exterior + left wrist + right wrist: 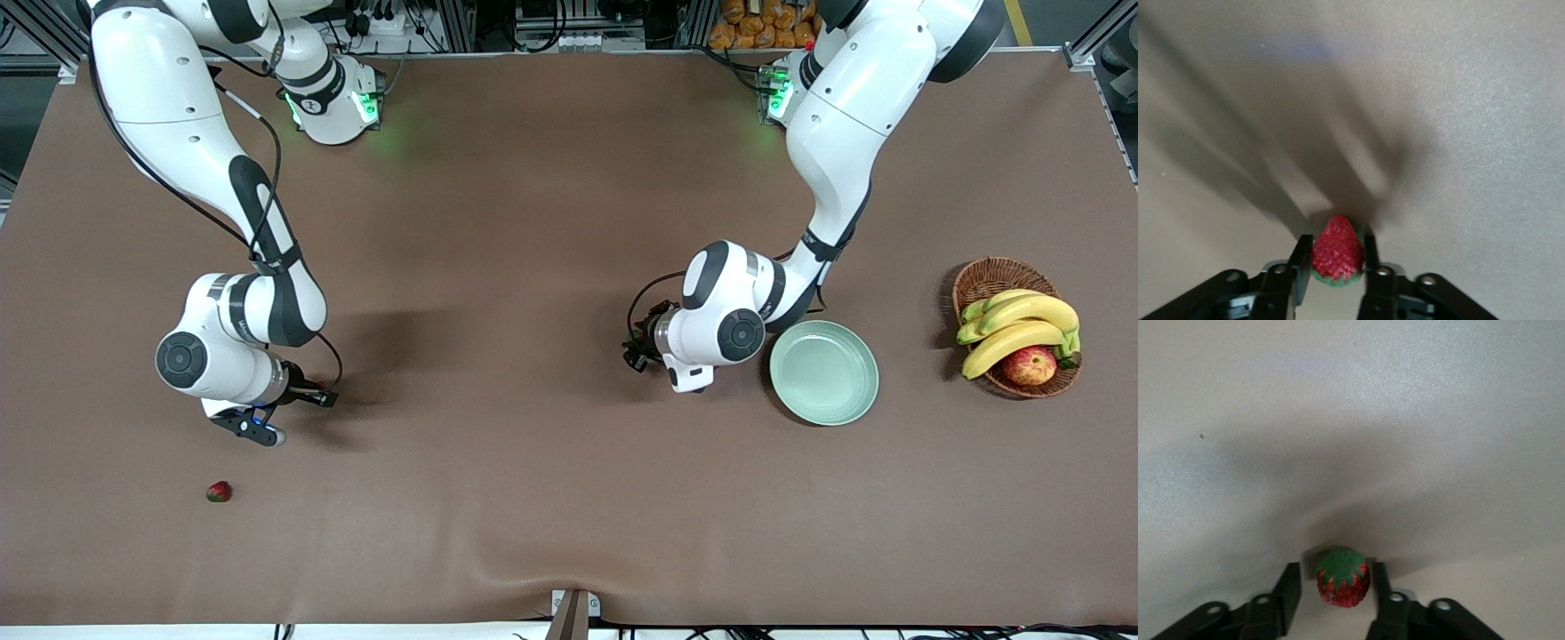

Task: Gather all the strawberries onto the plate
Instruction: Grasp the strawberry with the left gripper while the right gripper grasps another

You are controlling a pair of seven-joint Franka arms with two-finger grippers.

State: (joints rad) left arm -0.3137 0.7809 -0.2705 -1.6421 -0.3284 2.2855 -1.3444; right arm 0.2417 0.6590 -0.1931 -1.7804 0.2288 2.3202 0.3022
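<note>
left wrist view shows us our left gripper (1336, 267) pinching a strawberry (1337, 252) beside the plate (824, 372); our right gripper (1336, 595) has a second strawberry (1343, 577) between its fingers, and we cannot tell whether they press it; a third berry (219, 491) lies on the table (533, 267) nearer the front camera.

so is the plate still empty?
Empty. The plate shows only bare mint surface; one strawberry still lies on the table toward the right arm's end.

A brown basket (978, 280) sits on the brown table (533, 222), at about 3 o'clock. Yellow bananas (1018, 324) and a red apple (1029, 365) lie in it.
</note>
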